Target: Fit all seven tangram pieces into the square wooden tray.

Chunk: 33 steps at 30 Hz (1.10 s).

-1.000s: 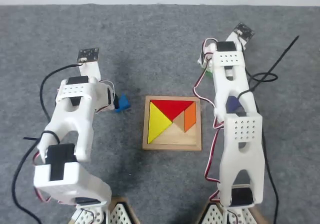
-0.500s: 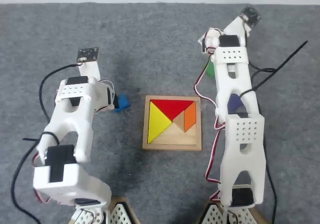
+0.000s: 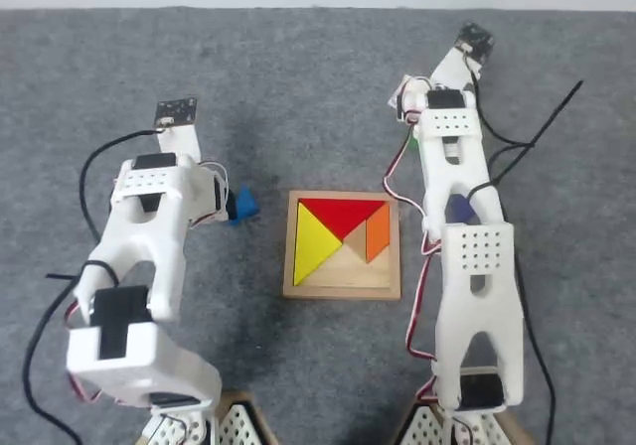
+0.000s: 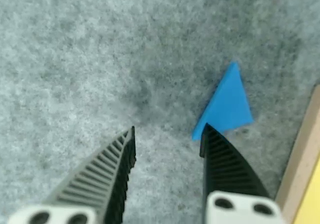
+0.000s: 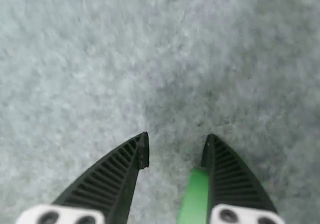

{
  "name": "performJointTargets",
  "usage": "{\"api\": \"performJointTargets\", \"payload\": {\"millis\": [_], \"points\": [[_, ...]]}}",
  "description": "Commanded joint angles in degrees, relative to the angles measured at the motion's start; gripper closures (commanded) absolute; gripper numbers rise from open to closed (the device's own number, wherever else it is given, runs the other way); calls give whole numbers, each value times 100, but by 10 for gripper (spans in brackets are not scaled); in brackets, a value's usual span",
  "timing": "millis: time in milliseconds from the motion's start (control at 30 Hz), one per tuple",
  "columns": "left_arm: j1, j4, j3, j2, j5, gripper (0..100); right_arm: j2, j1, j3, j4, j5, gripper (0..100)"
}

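Standing at the near edge of the table, I see the square wooden tray (image 3: 343, 288) between the two arms. It holds a red triangle (image 3: 343, 214), a yellow triangle (image 3: 312, 245) and an orange piece (image 3: 378, 234). The rest of its floor is bare wood, so by my count four pieces remain to go in.

Just beyond the tray's left side lies the blue triangle (image 4: 227, 104), flat on the grey felt (image 3: 298, 97). The left gripper (image 4: 167, 134) hangs over it with its jaws spread and nothing between them. The triangle is not in the gap. It sits off the tip of the finger on the tray side, its long axis running away from that finger. I judge the claw must shift towards the tray before closing, or it will pinch only felt.

A purple piece (image 3: 458, 207) peeps out from under the right arm, near the tray's right side.

Farthest off, past the tray's far right corner, the right gripper (image 5: 176, 146) is also spread and clamps nothing. The green piece (image 5: 195, 199) lies along the inner face of one finger, its long axis in line with that finger. The right arm is plainly the nearer one to it, as the left arm is to the blue triangle.

I can read no label or writing on the pieces or the tray.
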Motion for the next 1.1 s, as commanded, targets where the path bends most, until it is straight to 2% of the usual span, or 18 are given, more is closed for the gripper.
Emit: {"api": "performJointTargets", "payload": {"millis": [0, 233, 333, 467, 600, 667, 867, 1067], "points": [[0, -79, -40, -193, -62, 794, -4, -31, -176, 602, 97, 826], [26, -97, -40, -193, -53, 794, -66, 259, -818, 3301, 114, 826], [35, -123, -48, -193, -53, 794, -84, 277, -1336, 4084, 141, 826], [35, -220, -31, -141, -53, 794, -101, 338, -2505, 4400, 378, 826], [35, -211, -31, -141, -53, 794, -57, 338, -4343, 5051, 413, 826], [35, -211, -31, -141, -53, 794, -198, 330, -4264, 5033, 290, 826], [35, -211, -31, -149, -62, 794, -84, -40, -3437, 5024, -1327, 826], [35, -202, -31, -141, -185, 794, -479, -356, -3200, 5068, -1284, 826]]}}
